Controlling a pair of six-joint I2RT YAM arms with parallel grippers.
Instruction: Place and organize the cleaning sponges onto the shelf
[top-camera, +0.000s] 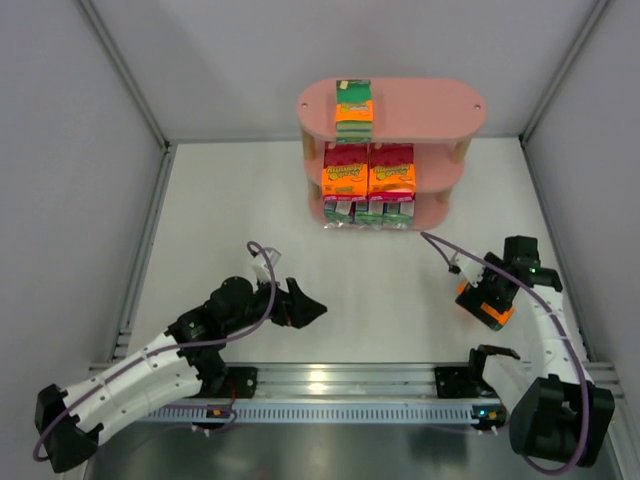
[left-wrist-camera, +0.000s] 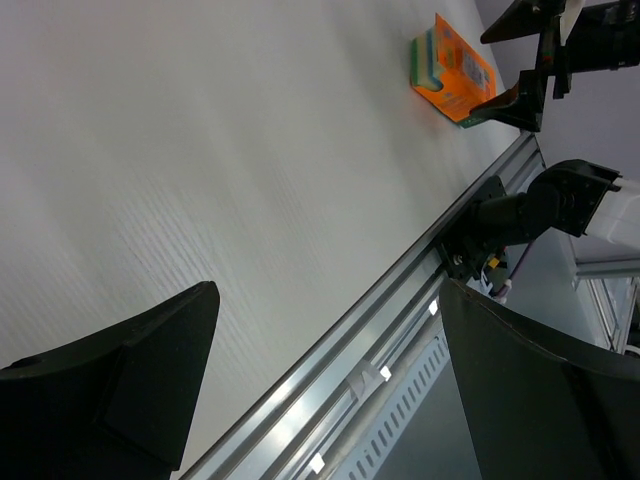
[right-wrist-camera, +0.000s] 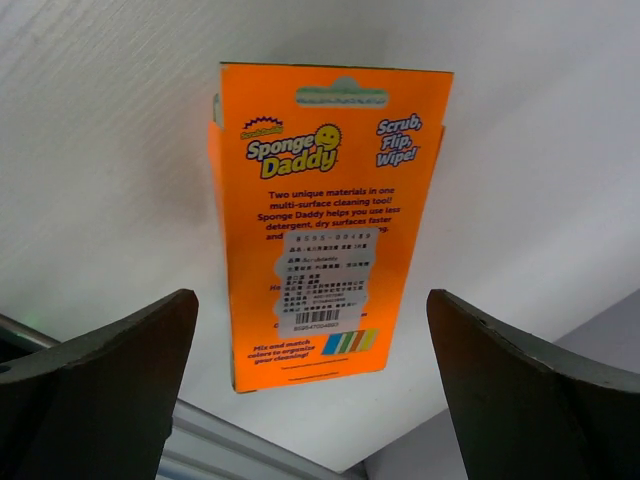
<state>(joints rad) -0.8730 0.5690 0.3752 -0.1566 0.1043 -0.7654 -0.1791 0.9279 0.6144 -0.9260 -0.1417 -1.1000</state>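
Observation:
The pink shelf (top-camera: 440, 110) stands at the back centre. A green-and-orange sponge pack (top-camera: 354, 108) is on its top board. Two orange-and-magenta packs (top-camera: 343, 168) stand on the middle board, and blue/green-and-white packs (top-camera: 368, 212) on the bottom one. One orange pack (right-wrist-camera: 325, 220) lies flat on the table at the right, and also shows in the top view (top-camera: 487, 313) and the left wrist view (left-wrist-camera: 452, 68). My right gripper (right-wrist-camera: 310, 340) hovers over it, open, with a finger on each side and not touching. My left gripper (left-wrist-camera: 330, 340) is open and empty over the near table.
The metal base rail (top-camera: 340, 385) runs along the near edge; in the left wrist view the rail (left-wrist-camera: 380, 330) runs diagonally between the left fingers, at a distance. Grey walls close the table on the left, right and back. The right arm's cable (top-camera: 450, 250) loops towards the shelf.

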